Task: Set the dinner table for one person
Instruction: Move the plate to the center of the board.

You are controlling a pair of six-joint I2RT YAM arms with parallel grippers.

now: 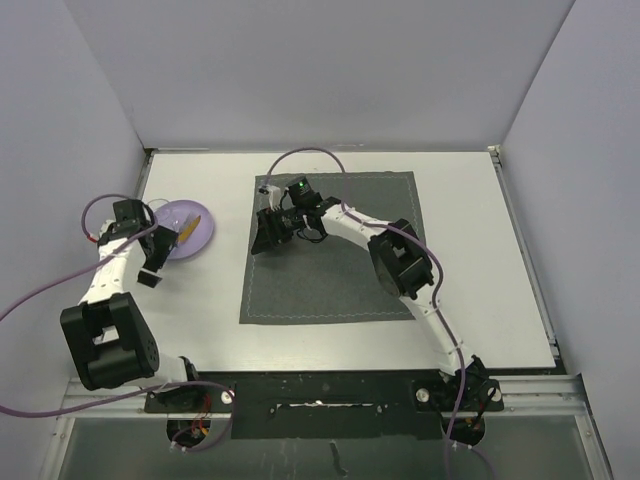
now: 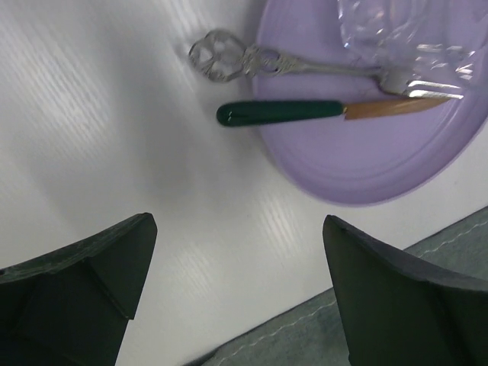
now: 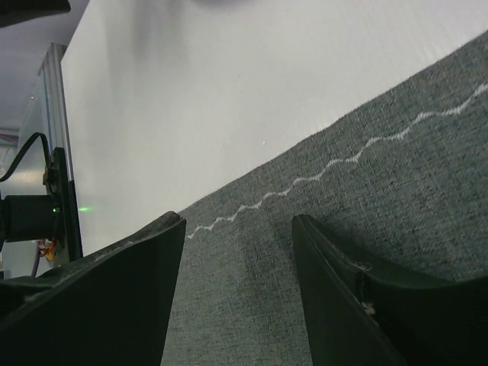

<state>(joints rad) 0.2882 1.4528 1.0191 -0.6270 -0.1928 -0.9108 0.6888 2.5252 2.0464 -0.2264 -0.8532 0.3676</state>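
Setting has barely begun: the placemat [image 1: 330, 290] lies mid-frame on the surface [image 1: 480, 250], but the purple plate [image 1: 205, 240], holding knife [image 2: 278, 112] and fork [image 2: 305, 65], sits at left, off it. The left end effector [image 2: 238, 225] and right end effector [image 3: 238, 221] are spread and empty.

On the dinner table [image 1: 470, 250], plate [image 1: 200, 240] lies left of placemat [image 1: 330, 280].

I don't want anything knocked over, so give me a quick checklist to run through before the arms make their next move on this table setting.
1. Left gripper open, empty: ok.
2. Right gripper open, empty, over placemat edge: ok.
3. Placemat flat on dinner table: ok.
4. Plate on placemat: not ok, on bare table beside it.
5. Knife and fork laid out: not ok, both on plate.
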